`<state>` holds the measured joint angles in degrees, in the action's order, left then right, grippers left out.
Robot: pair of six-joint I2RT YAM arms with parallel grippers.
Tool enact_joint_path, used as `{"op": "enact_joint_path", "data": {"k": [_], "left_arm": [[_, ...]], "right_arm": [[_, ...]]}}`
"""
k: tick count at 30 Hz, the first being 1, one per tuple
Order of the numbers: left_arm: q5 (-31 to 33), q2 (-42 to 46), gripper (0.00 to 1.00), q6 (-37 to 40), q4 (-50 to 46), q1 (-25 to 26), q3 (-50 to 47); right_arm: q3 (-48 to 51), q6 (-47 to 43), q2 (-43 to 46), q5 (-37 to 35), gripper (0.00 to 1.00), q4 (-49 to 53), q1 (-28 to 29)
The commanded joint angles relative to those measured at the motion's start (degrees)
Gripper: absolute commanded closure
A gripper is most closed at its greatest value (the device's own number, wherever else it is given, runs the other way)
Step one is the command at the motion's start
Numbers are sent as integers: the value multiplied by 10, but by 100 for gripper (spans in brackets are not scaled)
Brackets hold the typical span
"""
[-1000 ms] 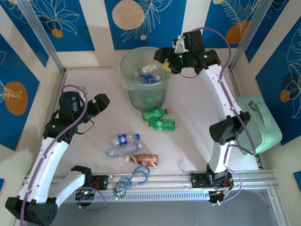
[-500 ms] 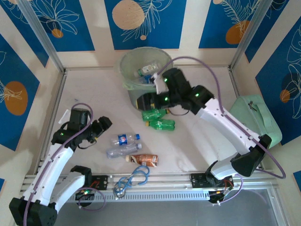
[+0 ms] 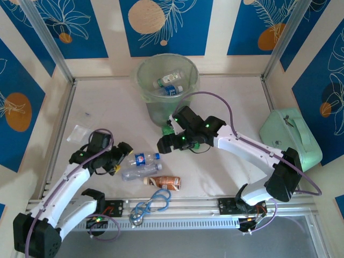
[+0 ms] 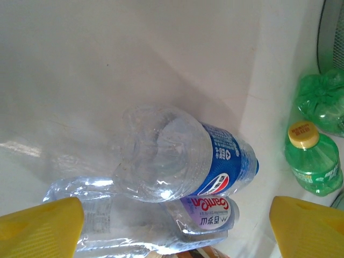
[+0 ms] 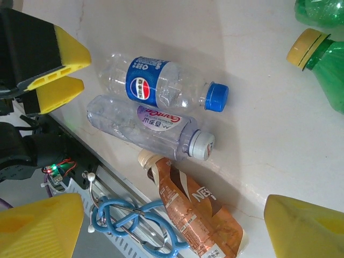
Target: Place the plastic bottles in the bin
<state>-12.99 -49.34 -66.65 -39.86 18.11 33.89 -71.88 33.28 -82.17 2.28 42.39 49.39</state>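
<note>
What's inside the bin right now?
In the bin, a pale-labelled bottle and a blue-labelled bottle lie on top. Whatever lies under those two is covered, and the translucent wall blurs it too much to identify or count.

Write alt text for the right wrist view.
Three bottles lie close together on a white table: a blue-labelled clear bottle, a purple-labelled clear bottle and a brown bottle. The open right fingers frame them; the left fingers sit at upper left, a green bottle at upper right.

Bottles: glossy clear plastic; table: matt, smooth.
</note>
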Motion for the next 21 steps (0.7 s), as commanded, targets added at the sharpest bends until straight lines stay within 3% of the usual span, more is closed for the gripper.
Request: {"op": "enact_joint_path", "data": {"k": [1, 21], "left_arm": [[17, -8, 10, -35, 10, 10, -11], [30, -87, 7, -74, 98, 41, -25]], "right_arm": [[-13, 5, 15, -5, 12, -7, 3], [-10, 14, 24, -4, 11, -12, 4]]}}
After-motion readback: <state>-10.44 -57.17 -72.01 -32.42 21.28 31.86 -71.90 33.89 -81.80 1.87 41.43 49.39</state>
